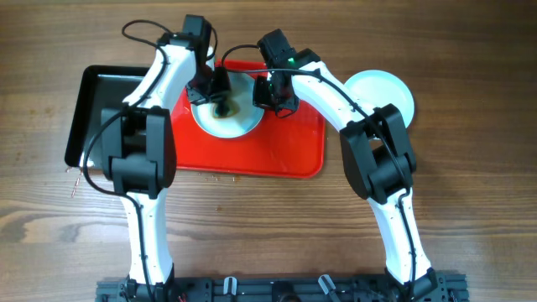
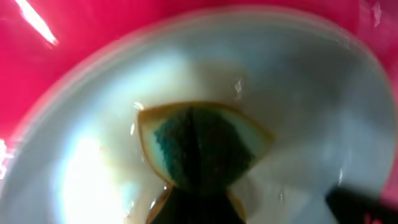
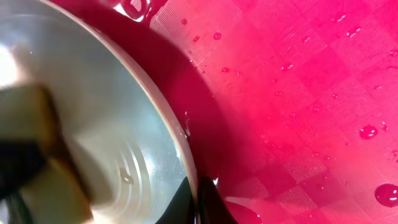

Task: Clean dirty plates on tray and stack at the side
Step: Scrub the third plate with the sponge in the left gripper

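One white plate point(image 1: 232, 126) lies on the red tray point(image 1: 285, 151), towards its back left. My left gripper point(image 1: 220, 94) is shut on a green and yellow sponge point(image 2: 198, 148) and presses it onto the plate's centre point(image 2: 298, 106). The sponge's edge is yellow-brown. My right gripper point(image 1: 270, 94) is shut on the plate's right rim point(image 3: 186, 149), one finger above it and one below point(image 3: 196, 202). More white plate point(image 1: 384, 94) lies on the table right of the tray; I cannot tell whether it is one plate or a stack.
A black tray point(image 1: 91, 109) lies left of the red tray, partly under my left arm. Water drops dot the red tray's floor point(image 3: 298, 93). The wooden table point(image 1: 268, 226) runs in front of the tray.
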